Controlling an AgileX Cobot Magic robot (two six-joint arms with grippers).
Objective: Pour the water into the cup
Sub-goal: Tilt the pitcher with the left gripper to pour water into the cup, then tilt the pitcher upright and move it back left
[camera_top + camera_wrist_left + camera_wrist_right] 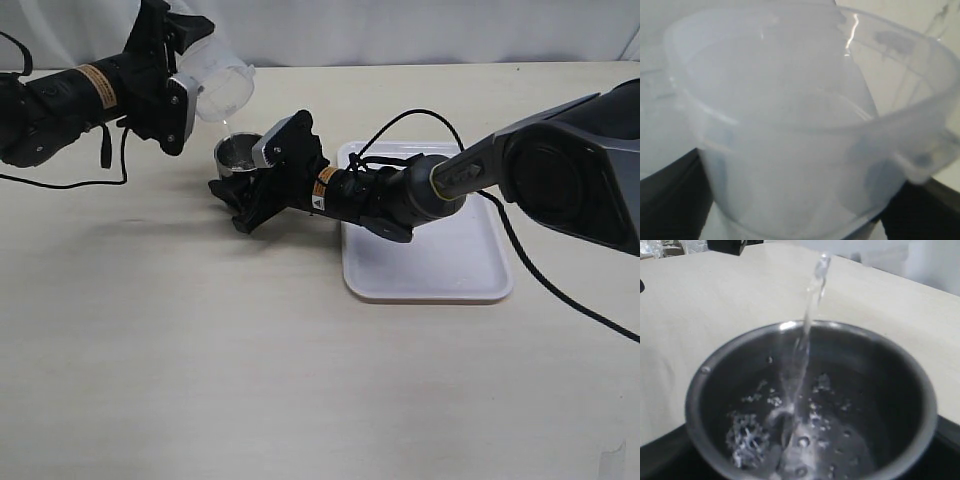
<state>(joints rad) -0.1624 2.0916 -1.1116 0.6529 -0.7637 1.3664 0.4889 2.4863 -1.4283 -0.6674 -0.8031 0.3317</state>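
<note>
The steel cup (237, 152) stands on the table, left of the tray, with my right gripper (251, 172) shut around its sides. In the right wrist view the cup (715, 370) fills the frame, dark fingers (657, 460) showing at its lower edges. A thin stream of water (811, 300) falls into it and splashes on the bottom. My left gripper (183, 62) is shut on a clear plastic jug (221, 80), held tilted above the cup with its lip down. The jug (790, 125) fills the left wrist view, between dark fingers (665, 200).
A white tray (440, 265) lies right of the cup, under the right arm (400, 195). A black cable (420, 115) loops over the tray's far edge. Another cable (60, 183) trails from the left arm at the table's left side.
</note>
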